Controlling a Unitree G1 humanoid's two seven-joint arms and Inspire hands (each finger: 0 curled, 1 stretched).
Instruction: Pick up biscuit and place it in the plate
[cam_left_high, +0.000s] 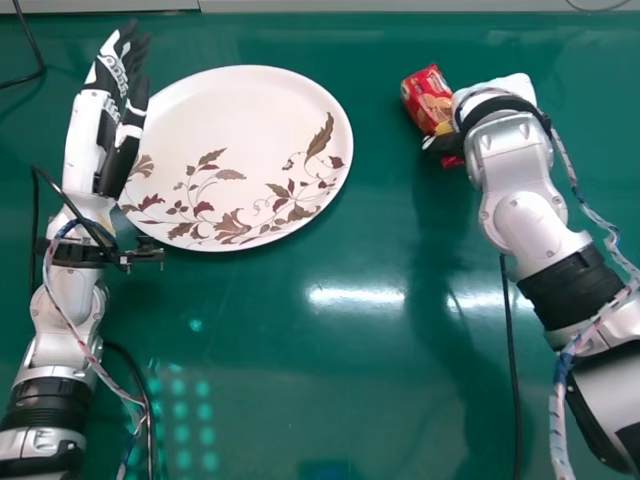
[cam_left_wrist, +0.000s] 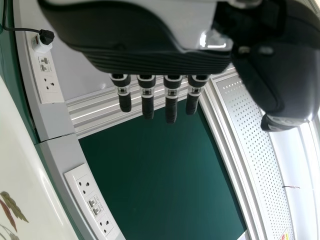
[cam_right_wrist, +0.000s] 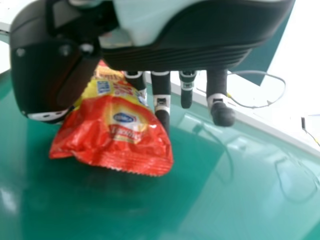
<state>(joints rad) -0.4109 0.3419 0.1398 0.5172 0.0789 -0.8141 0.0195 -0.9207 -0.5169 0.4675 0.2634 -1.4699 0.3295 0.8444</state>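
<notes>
Some of the plate's (cam_left_high: 230, 110) left rim is hidden behind the left hand (cam_left_high: 88, 125), whose fingers (cam_left_wrist: 171, 107) are straight and side by side, with the thumb (cam_left_wrist: 280, 95) standing well apart from them. The rest of the plate shows white, with brown and dark-red leaves and stems across its nearer part, lying on the glossy green table (cam_left_high: 380, 360).

Farther right, well apart from the plate, the biscuit packet (cam_left_high: 423, 92) is at the right hand (cam_left_high: 500, 95), partly covered by the thumb and the hand in the head view. It is slanted, red and crinkled. The right wrist view shows its puffed red end, finished with a jagged crimped edge, a pale printed patch with a small dark oval, and a yellow band beyond; the far end runs out of sight behind the hand. The right hand's fingers (cam_right_wrist: 161, 90) are extended on one side of the packet, some tucked partly behind it, with the thumb on the other side. Whether they press on it, or whether the packet touches the table, I cannot tell.
</notes>
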